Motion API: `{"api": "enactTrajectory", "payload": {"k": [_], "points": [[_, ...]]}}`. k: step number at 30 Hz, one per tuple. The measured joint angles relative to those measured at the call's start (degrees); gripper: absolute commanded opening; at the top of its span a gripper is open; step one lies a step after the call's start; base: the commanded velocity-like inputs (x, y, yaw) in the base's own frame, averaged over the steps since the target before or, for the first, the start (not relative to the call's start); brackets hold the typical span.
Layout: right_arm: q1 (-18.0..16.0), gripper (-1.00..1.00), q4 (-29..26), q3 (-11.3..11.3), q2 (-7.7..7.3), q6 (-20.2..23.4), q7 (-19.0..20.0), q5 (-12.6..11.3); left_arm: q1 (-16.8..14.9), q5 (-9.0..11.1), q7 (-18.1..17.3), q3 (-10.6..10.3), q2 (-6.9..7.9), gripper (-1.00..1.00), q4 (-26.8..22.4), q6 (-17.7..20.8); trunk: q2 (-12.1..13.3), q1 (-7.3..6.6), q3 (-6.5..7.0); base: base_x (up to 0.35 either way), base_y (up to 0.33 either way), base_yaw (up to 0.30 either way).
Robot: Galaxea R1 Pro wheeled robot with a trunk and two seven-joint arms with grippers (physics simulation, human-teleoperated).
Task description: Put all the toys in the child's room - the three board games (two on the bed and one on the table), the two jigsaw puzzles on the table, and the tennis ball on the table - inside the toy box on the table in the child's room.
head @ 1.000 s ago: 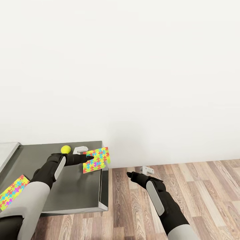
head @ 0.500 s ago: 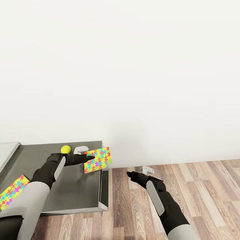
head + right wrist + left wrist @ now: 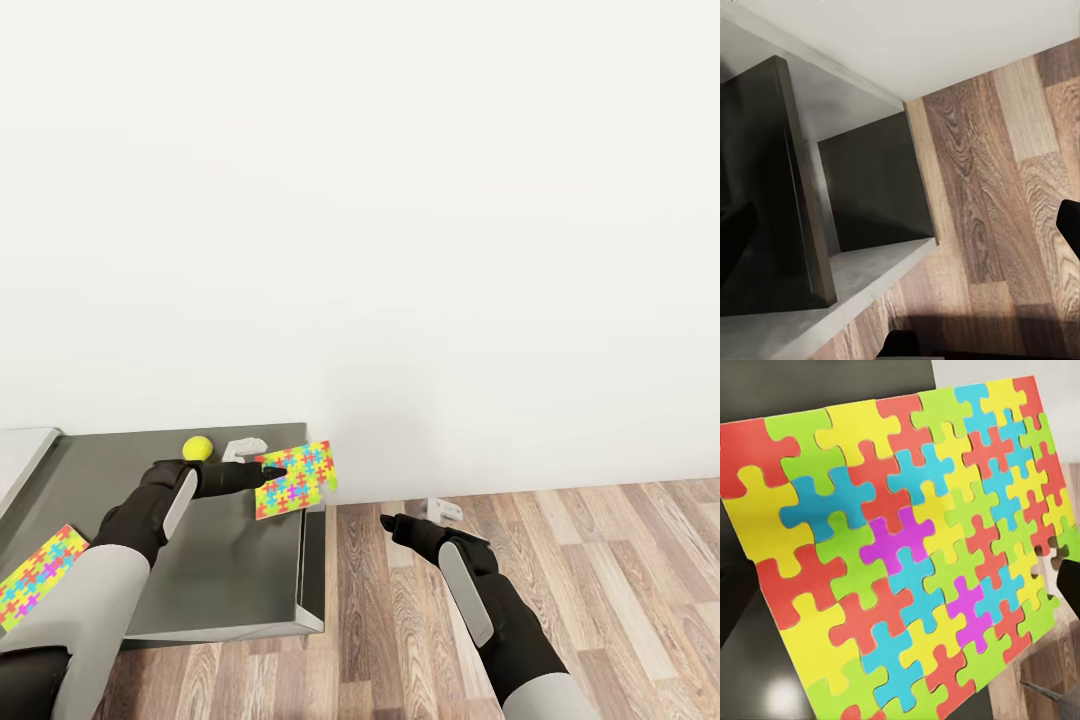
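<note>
My left gripper (image 3: pixel 268 470) is open wide over a jigsaw puzzle (image 3: pixel 296 478), holding the multicolour sheet tilted above the right end of the dark grey table (image 3: pixel 230 580). Up close, that puzzle (image 3: pixel 900 547) spans the left wrist view. The other jigsaw puzzle (image 3: pixel 35 580) lies flat near the table's front left, partly behind my left arm. The yellow-green tennis ball (image 3: pixel 197 448) rests at the table's back edge by my left wrist. A light grey corner of the toy box (image 3: pixel 20 455) shows at far left. Over the floor, my right gripper (image 3: pixel 388 521) is open and holds nothing.
A small white bracket-like part of my left gripper shows behind the held puzzle, and another (image 3: pixel 442 510), on my right gripper, shows over the wood-plank floor by the white wall. The right wrist view looks at the table's dark end panel (image 3: pixel 870 195) and the floor (image 3: pixel 1005 165).
The held puzzle has shifted slightly right and up with my left gripper, past the table's right edge. The right arm has hardly moved.
</note>
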Motion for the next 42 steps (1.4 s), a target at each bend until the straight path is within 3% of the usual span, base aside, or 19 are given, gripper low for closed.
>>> {"api": "enactTrajectory", "payload": {"k": [23,32,42], "points": [[0.0,1.00,-0.1,0.1,-0.09,0.0,0.0,0.0,0.0,-0.1,-3.7,0.9,1.51,1.00,-0.8,0.1,0.0,0.00,0.00,0.000,0.000,0.000],[0.0,1.00,-0.1,0.1,-0.09,0.0,0.0,0.0,0.0,0.3,-4.6,1.2,3.33,1.00,-0.9,0.4,0.0,0.00,0.00,0.000,0.000,0.000],[0.0,1.00,-0.1,0.0,-0.09,0.0,0.0,0.0,0.1,0.4,-10.9,1.2,6.17,1.00,-3.0,1.3,0.0,0.00,0.00,0.000,0.000,0.000]]}}
